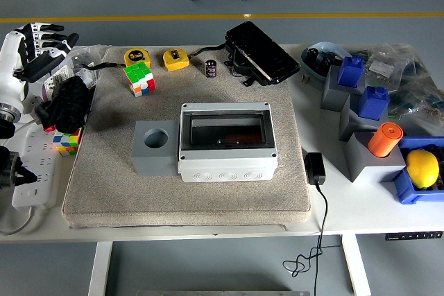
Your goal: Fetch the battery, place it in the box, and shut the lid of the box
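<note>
A small dark cylindrical battery (211, 68) stands upright on the grey mat (187, 192), behind the box. The white box (227, 141) sits mid-mat with its dark inside showing. A black lid-like case (261, 53) lies tilted at the mat's back right. My left hand (43, 43) is raised at the far left, over the table's left end, fingers spread and holding nothing. It is well to the left of the battery. The right arm does not show.
A grey block with a round hole (152, 148) touches the box's left side. Two Rubik's cubes (139, 78) (66, 141), two tape measures (175, 59), a black cloth (68, 102) and a power strip (35, 168) lie left. Grey stands, blue bins, an orange cylinder (384, 138) and a lemon (422, 168) crowd the right.
</note>
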Motion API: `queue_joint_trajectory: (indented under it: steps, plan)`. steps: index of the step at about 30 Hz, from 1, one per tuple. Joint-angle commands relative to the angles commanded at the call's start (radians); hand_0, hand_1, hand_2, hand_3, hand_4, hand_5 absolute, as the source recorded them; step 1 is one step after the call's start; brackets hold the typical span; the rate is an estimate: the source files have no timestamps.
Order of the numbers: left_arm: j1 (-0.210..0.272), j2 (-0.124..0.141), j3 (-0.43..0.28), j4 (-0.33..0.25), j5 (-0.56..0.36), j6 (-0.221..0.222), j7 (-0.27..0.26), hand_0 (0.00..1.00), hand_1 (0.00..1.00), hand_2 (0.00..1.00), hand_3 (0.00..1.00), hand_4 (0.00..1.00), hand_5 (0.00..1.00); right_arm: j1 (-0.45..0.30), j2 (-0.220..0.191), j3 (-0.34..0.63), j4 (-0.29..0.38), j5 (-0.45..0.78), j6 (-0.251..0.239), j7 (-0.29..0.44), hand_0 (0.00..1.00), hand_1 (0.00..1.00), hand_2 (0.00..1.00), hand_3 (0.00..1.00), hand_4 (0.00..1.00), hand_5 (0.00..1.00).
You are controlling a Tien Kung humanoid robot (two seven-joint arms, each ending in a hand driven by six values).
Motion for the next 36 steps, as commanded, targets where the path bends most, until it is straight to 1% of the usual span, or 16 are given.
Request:
queue_joint_trajectory:
  steps: [5,10,14,36]
  plan:
    - [-0.002,0.005,0.007,-0.004,-0.005,-0.001,-0.002,0.480,0.559,0.566,0.587,0.918,0.463,0.003,-0.001,0.003,0.001,0.001,-0.001,-0.001,0.604,0.628,0.610,0.546,0.929,0.464]
    - [-0.003,0.004,0.004,-0.006,-0.010,-0.001,-0.003,0.476,0.556,0.566,0.586,0.916,0.463,0.004,-0.003,0.004,0.000,0.000,-0.001,-0.002,0.604,0.628,0.610,0.546,0.928,0.465]
    - [-0.004,0.004,0.004,-0.009,-0.022,0.001,-0.015,0.476,0.556,0.566,0.586,0.916,0.463,0.004,-0.003,0.004,-0.001,0.002,-0.001,-0.001,0.604,0.628,0.610,0.546,0.928,0.465]
    - [-0.002,0.009,0.003,-0.019,-0.026,-0.002,-0.013,0.470,0.548,0.564,0.583,0.910,0.461,0.004,-0.003,-0.009,-0.001,0.007,0.000,0.000,0.605,0.629,0.611,0.549,0.932,0.464]
